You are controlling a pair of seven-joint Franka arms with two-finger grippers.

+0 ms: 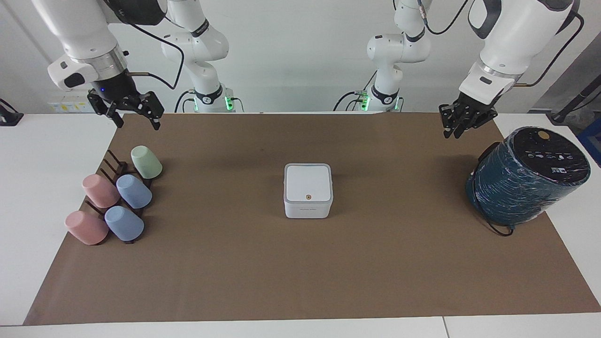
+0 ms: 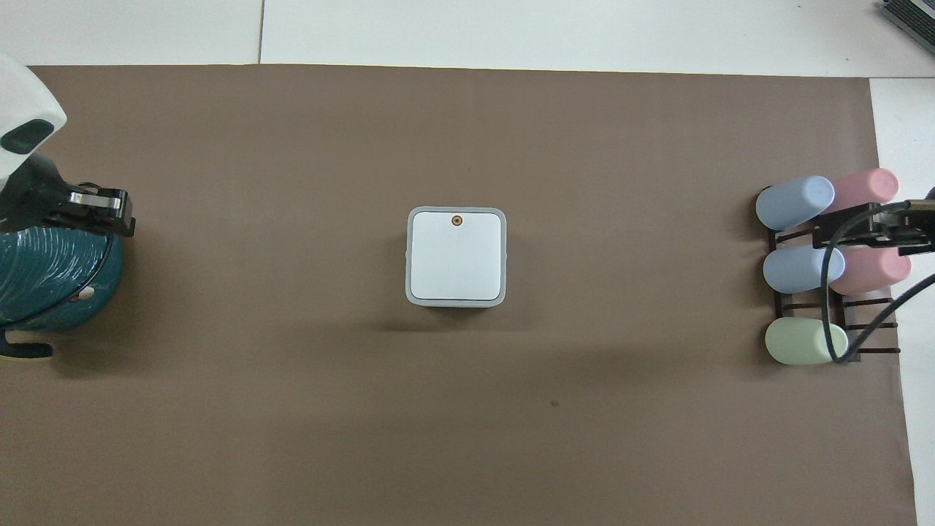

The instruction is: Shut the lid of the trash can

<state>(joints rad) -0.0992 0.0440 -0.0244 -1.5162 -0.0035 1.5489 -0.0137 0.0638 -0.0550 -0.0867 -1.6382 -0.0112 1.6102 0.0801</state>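
Observation:
The trash can [image 1: 307, 209] is a small white square box in the middle of the brown mat. Its lid [image 1: 308, 183] lies flat and shut on it, orange dot up; the lid also shows in the overhead view [image 2: 456, 256]. My left gripper [image 1: 458, 126] is slightly open and empty, raised over the mat at the left arm's end, well away from the can; the overhead view [image 2: 117, 215] shows it by the teal cylinder. My right gripper [image 1: 136, 121] is open and empty, raised over the mat's corner at the right arm's end, and waits.
A large teal wrapped cylinder [image 1: 523, 183] with a black top lies at the left arm's end of the mat. A dark rack with several pastel cups [image 1: 115, 199] stands at the right arm's end. The brown mat [image 1: 300, 272] covers the table's middle.

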